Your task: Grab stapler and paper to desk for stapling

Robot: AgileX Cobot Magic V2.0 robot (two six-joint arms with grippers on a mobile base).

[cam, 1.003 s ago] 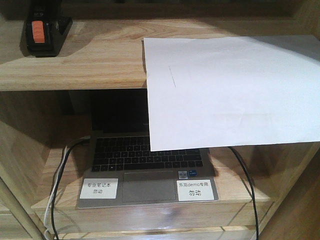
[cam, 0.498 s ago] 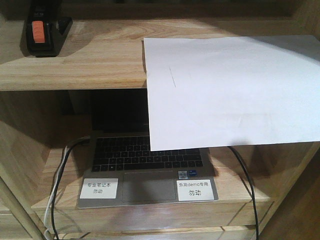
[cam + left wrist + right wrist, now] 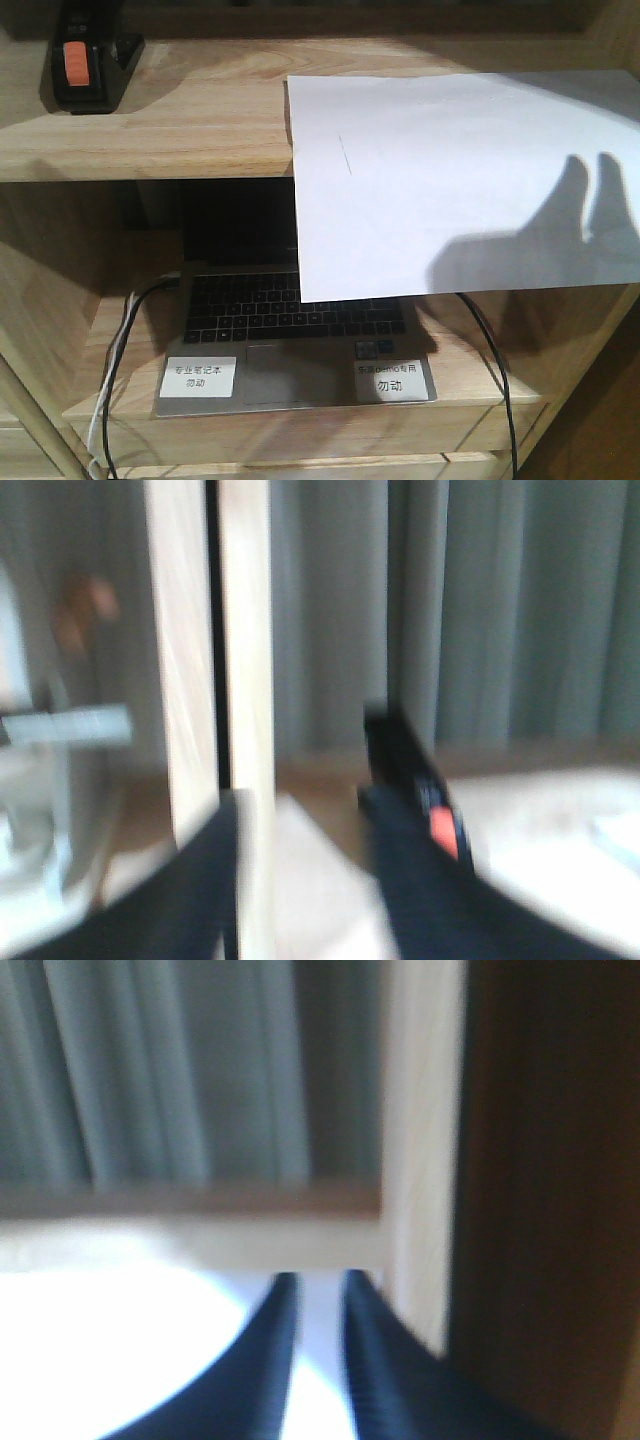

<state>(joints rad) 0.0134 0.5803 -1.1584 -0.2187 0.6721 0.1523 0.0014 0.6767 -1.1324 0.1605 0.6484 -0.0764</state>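
exterior front-facing: paper (image 3: pixel 440 180) over shelf edge (image 3: pixel 150 160)

I log an office: light-wood shelf unit (image 3: pixel 200 120), black orange-tabbed stapler (image 3: pixel 85 65) on it, open grey laptop (image 3: pixel 290 310) inside it.

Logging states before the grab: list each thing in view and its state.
stapler: resting on the upper shelf, ungrasped.
paper: flat on that shelf, front edge overhanging.
laptop: open, screen dark.
left gripper: open, empty.
right gripper: narrowly open, empty.
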